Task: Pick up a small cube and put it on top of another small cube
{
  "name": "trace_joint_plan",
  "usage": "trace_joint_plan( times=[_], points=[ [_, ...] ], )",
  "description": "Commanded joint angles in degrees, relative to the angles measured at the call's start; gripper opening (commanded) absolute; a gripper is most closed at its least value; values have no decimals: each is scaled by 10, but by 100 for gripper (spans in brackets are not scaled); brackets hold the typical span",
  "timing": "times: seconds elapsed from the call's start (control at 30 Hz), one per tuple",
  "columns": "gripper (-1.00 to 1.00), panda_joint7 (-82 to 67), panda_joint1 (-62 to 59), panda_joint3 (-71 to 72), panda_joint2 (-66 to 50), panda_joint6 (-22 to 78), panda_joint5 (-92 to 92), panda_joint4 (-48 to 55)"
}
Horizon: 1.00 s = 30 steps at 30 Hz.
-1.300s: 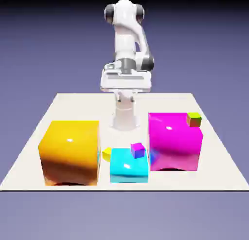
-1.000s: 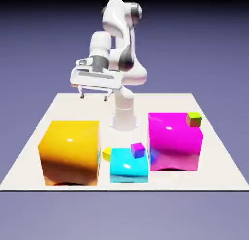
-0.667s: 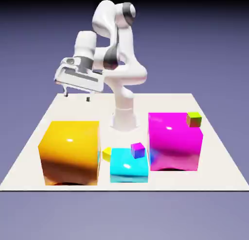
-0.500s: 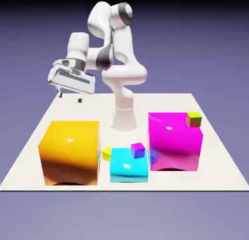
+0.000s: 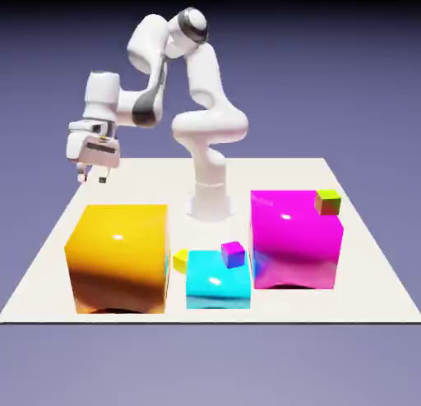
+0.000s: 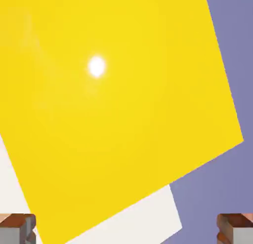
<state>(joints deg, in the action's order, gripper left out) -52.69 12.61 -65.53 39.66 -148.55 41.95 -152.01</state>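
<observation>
The small cube, the teal-green one, shows in neither view. Another small cube [image 5: 233,254], purple with a magenta top, sits on the big cyan cube [image 5: 218,283] near the table's front. My gripper [image 5: 92,177] hangs open and empty over the far left corner of the table, behind the big orange cube [image 5: 117,256] and far from the purple cube. In the hand view the orange cube's glossy yellow top [image 6: 108,100] fills most of the picture. My gripper [image 6: 126,232] shows there only as two fingertips [image 6: 17,229] at the bottom corners, wide apart.
A big magenta cube [image 5: 296,242] stands at the exterior view's right with a tiny green-topped brown cube [image 5: 327,202] on its back corner. A tiny yellow cube [image 5: 180,260] lies between the orange and cyan cubes. The white table's edge [image 6: 148,218] runs under my hand.
The arm has swung from the table's middle toward the exterior view's left and lowered the hand a little. The jaws stayed open. No cube has moved.
</observation>
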Motion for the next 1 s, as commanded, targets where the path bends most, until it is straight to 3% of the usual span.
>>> trace_joint_plan(
  times=[0.0,0.57,0.87,0.97],
  points=[
    [0,-25,5,-16,2,6,11,2],
    [0,-449,82,-280,44,112,205,26],
    [0,-672,129,-339,117,175,374,-22],
    [0,-667,142,-361,128,175,398,-17]
  ],
)
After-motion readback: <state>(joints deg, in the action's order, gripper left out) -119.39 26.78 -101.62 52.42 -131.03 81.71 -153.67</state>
